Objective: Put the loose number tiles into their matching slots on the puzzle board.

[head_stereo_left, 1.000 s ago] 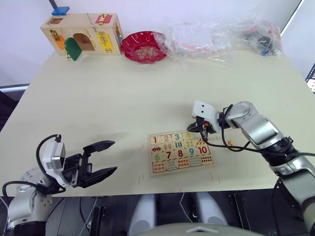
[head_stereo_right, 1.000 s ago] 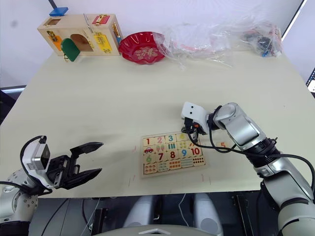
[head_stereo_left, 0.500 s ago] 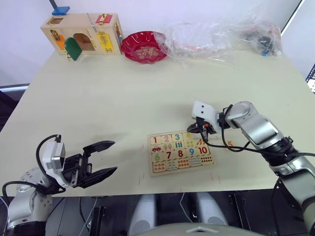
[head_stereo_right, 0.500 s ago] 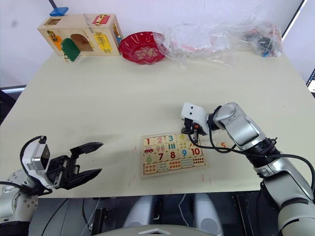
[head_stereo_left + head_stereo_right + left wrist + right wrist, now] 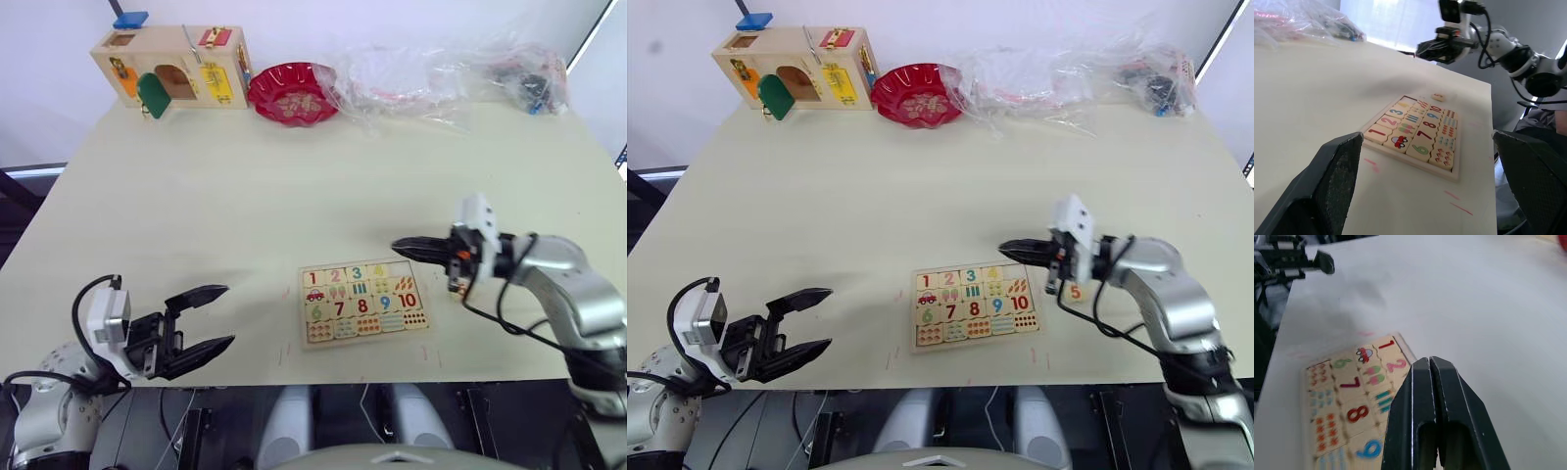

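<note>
The puzzle board (image 5: 362,302) lies near the table's front edge, right of centre. Tiles 1 to 4 fill its top row, and the fifth of the matching slots (image 5: 1017,271) looks bare. One loose tile, marked 5 (image 5: 1075,291), lies on the table just right of the board and is also seen as a tile (image 5: 1438,97) in the left wrist view. My right gripper (image 5: 397,246) is shut on nothing, pointing left and hovering just past the board's top right corner. My left gripper (image 5: 228,315) stands open and empty, well left of the board.
At the table's far edge stand a wooden latch box (image 5: 171,67), a red bowl (image 5: 292,93) and crumpled clear plastic bags (image 5: 441,69). The board sits close to the table's front edge (image 5: 392,367).
My right gripper has lifted off the board's top row and drawn back to the right, leaving the 4 tile uncovered in its slot. The camera view has shifted slightly. The left gripper has not moved.
</note>
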